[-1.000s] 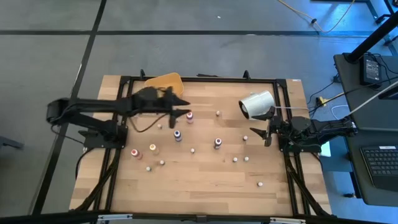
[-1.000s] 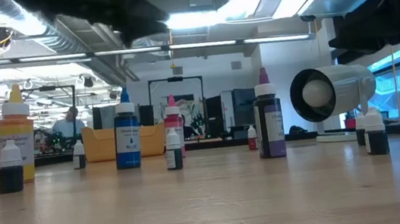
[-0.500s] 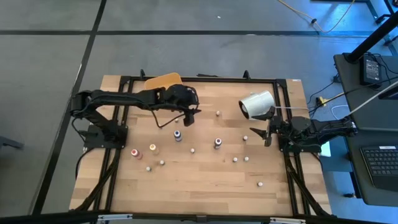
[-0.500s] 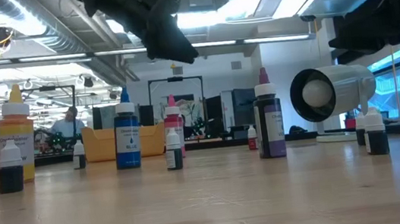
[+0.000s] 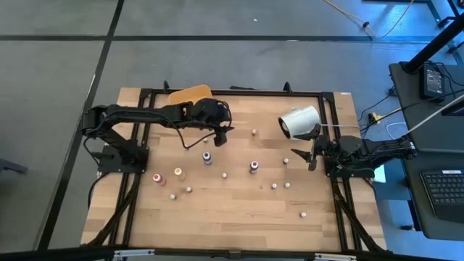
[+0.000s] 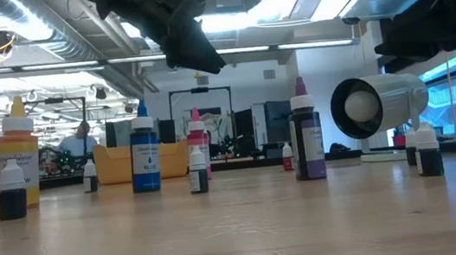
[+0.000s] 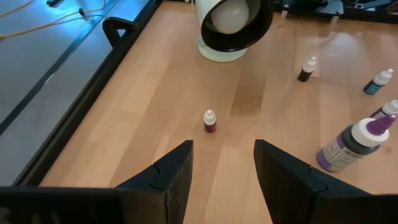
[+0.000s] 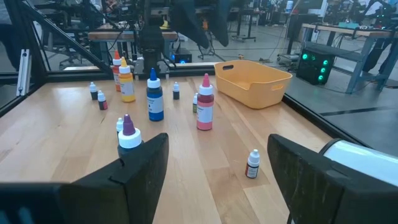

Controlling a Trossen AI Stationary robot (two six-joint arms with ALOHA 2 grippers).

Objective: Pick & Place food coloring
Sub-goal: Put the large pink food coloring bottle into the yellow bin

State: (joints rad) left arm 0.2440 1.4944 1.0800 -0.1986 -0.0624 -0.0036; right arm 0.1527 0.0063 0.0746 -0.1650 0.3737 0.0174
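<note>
Food coloring bottles stand scattered upright on the wooden table. The larger ones are a blue bottle (image 5: 207,156), a purple one (image 5: 254,167), a yellow one (image 5: 177,173), a red one and a pink one (image 6: 198,140). Tiny ones stand among them, such as a dark red one (image 7: 210,121). My left gripper (image 5: 220,136) hangs open above the pink bottle, tipped downward, touching nothing (image 7: 224,180). My right gripper (image 5: 312,156) waits open at the table's right edge, pointing level across the table (image 8: 217,180).
A white cylinder (image 5: 299,122) sits tilted on a round base at the far right, beside my right arm. A yellow-orange tray (image 5: 191,94) sits at the far edge, behind my left arm. The black frame (image 5: 232,92) rims the table. Bare wood lies along the near edge.
My left arm has raised its elbow and pushed the hand toward the table's right. Its gripper has tipped from nearly level to pointing down and has come lower over the bottles. It has held still for the last half second, its fingers apart.
</note>
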